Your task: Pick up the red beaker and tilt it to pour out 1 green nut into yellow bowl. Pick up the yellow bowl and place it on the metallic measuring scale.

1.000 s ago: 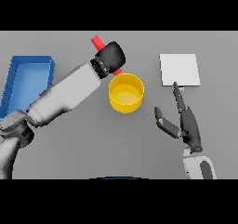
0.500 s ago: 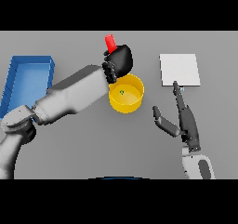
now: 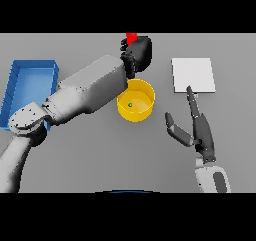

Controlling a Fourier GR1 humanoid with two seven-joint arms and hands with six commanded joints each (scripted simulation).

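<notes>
In the head view, the left arm reaches from the lower left corner diagonally across the grey bench (image 3: 75, 160) toward the far middle. Its left hand (image 3: 137, 55) is dark and its fingers are curled round the red beaker (image 3: 131, 37), of which only a small red part shows above the hand; the rest is hidden behind the fingers. The beaker is held in the air, just beyond the far rim of the yellow bowl (image 3: 145, 110). How much the beaker is tilted I cannot tell, because so little of it is visible.

The yellow bowl stands on the bench near the middle, partly covered on its left side by the forearm. Inside it, on the bottom, lies one small green nut (image 3: 130, 104).

To the right of the bowl, well apart from it, lies the metallic measuring scale (image 3: 193, 74), a pale flat square plate near the far right part of the bench. Nothing rests on it.

The right hand (image 3: 199, 130) comes in from the lower right. Its fingers are straight and point toward the scale, with the tip close to the near edge of the plate, and the thumb is spread to the left. It holds nothing.

At the left edge of the bench stands a blue tray (image 3: 15, 85) with raised walls, partly hidden by the left arm.
</notes>
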